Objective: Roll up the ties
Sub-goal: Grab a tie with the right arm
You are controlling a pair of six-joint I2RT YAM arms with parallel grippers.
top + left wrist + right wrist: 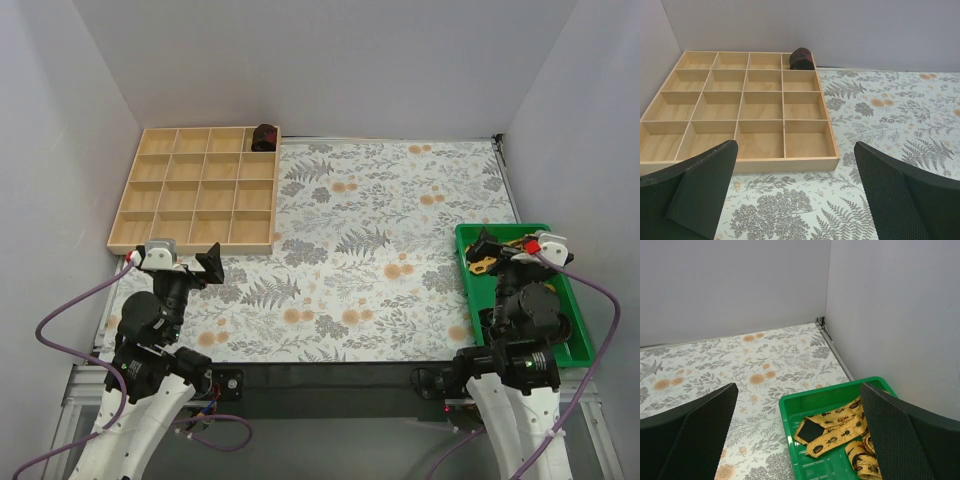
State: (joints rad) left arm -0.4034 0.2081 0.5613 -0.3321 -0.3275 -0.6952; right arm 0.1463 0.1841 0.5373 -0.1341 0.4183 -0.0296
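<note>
- One tie is judged done: a dark rolled tie (264, 137) is seen in the box (190, 190), in the rightmost compartment of the far row. The other compartments are seen bare.
- Which way the roll's axis lies cannot be told from these views; only a compact dark bundle with a reddish pattern is shown.
- One tie at least is judged left: a yellow tie (840, 427) lies unrolled in the green tray (790, 407) at the right edge of the desk (380, 250).
- The yellow tie's pointed tip, marked by a dark patch, is turned toward the tray's inner wall, the side facing the middle of the desk. From the tip its long axis runs toward the tray's far outer corner. The rest is bunched in loose folds nearer the arm.
- The left hand (796, 147) is held apart and empty, just short of the box's near wall.
- The right hand (799, 390) is held apart and empty above the tray's near part, touching nothing.
- The next step is judged to be lifting the yellow tie out and laying it straight on the desk.
</note>
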